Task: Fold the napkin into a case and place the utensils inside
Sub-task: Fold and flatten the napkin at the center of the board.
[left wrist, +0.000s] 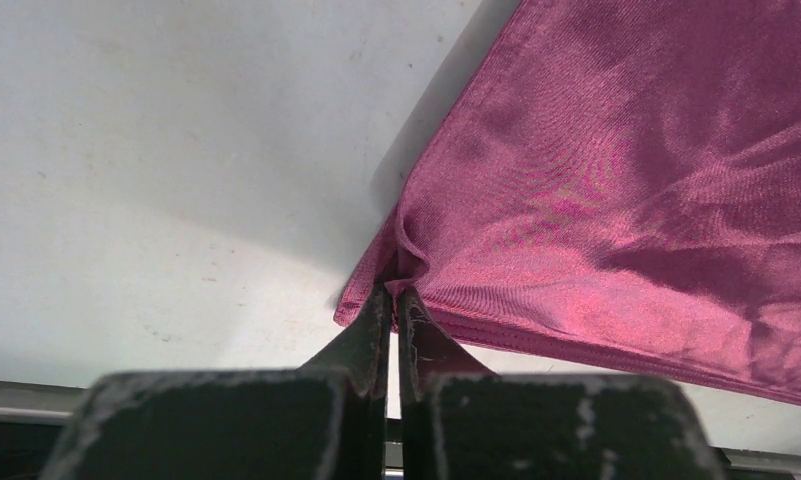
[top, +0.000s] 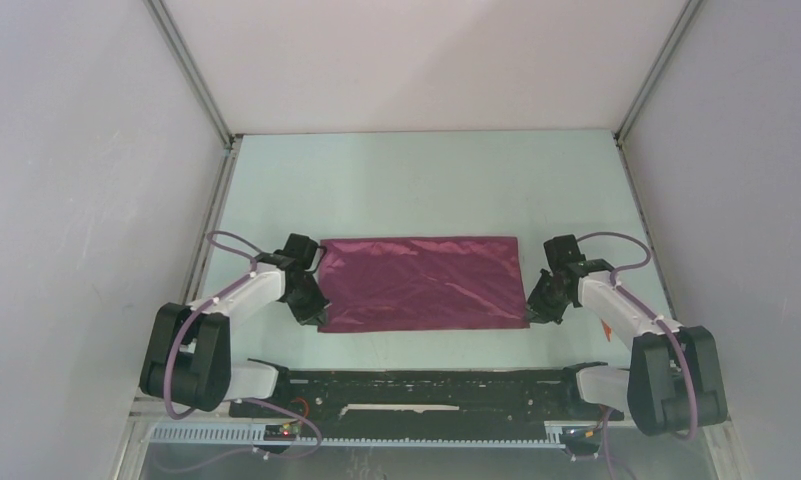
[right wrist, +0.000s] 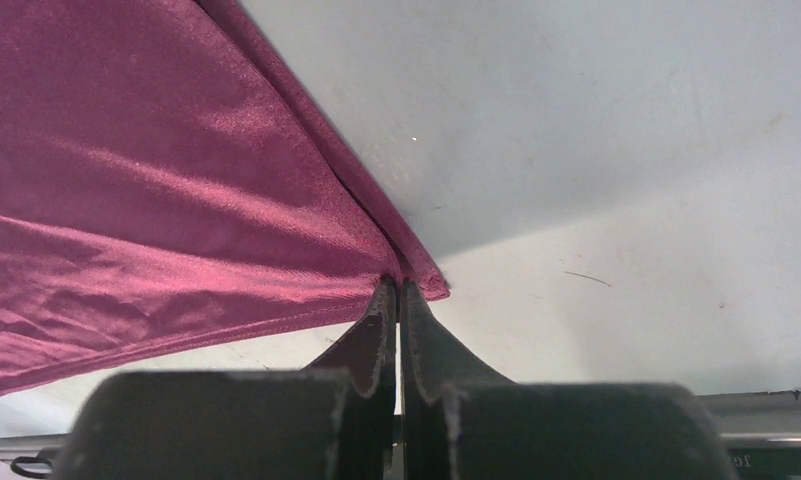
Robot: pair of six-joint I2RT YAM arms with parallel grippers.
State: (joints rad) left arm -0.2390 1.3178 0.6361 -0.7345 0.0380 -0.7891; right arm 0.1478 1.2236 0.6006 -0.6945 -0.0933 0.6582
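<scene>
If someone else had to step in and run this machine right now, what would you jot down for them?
Left end effector: shut on the napkin's near left corner.
Right end effector: shut on its near right corner.
Napkin: flat on the table as a wide rectangle; doubled edges at both pinched corners suggest one fold is made.
Utensils: an orange one partly shows under the right arm.
Left to do: fold it narrower into a case, then pick up the utensils and slip them in.
</scene>
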